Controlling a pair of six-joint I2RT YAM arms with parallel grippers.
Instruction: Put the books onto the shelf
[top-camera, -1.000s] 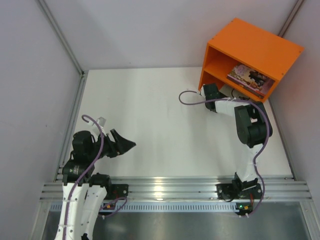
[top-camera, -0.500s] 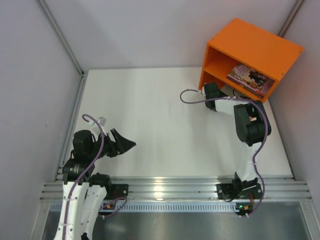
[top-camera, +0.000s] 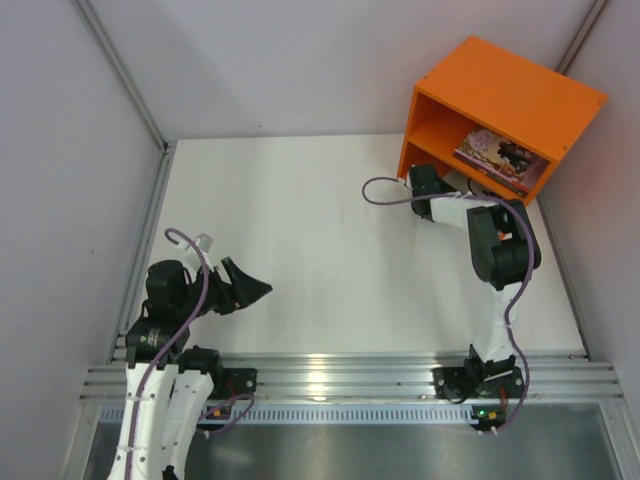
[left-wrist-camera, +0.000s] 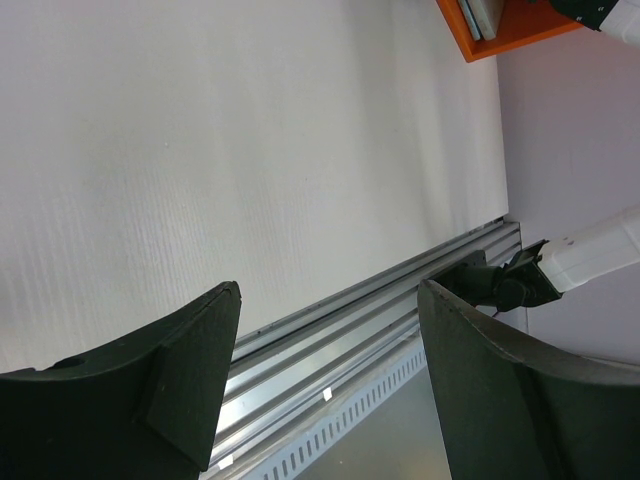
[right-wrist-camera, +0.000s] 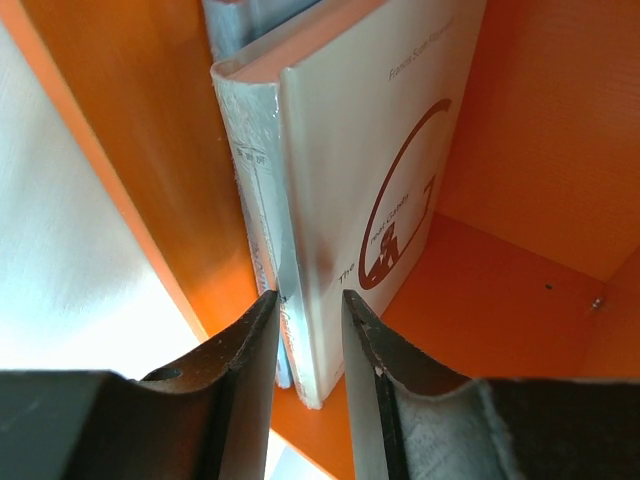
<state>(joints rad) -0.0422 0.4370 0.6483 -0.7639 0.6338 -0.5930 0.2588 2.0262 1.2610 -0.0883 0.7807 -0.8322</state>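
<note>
left side first — my left gripper (left-wrist-camera: 330, 295) hangs well above the near left part of the white table (top-camera: 300, 220). jaws spread wide, nothing between them. its wrist camera takes in the white table top, the aluminium rail (left-wrist-camera: 380, 310) along the near edge, and one corner of the orange shelf (left-wrist-camera: 458, 30) far off at the upper right.

further right, from above: my right arm stretches out to the shelf, which stands at the far right corner of the table with its open front toward me. the wrist goes in at the lower compartment, and the fingertips are hidden from that view. in the upper compartment a pink illustrated book (top-camera: 497, 152) lies flat on the divider, cover up.

right wrist camera, inside the shelf: my right gripper (right-wrist-camera: 308, 305) is drawn in narrow around the near edge of a pale book (right-wrist-camera: 350, 150), one finger on each side of it — not yet a pinch on that book. the cover is off-white with a dark reddish arc and small lettering. the book stands on edge on orange board, close to the orange wall on the left of this view. a thinner wrapped book (right-wrist-camera: 258, 200) sits between the pale book and that wall, touching the pale one. whether my fingers reach its edge too, i cannot tell.
</note>
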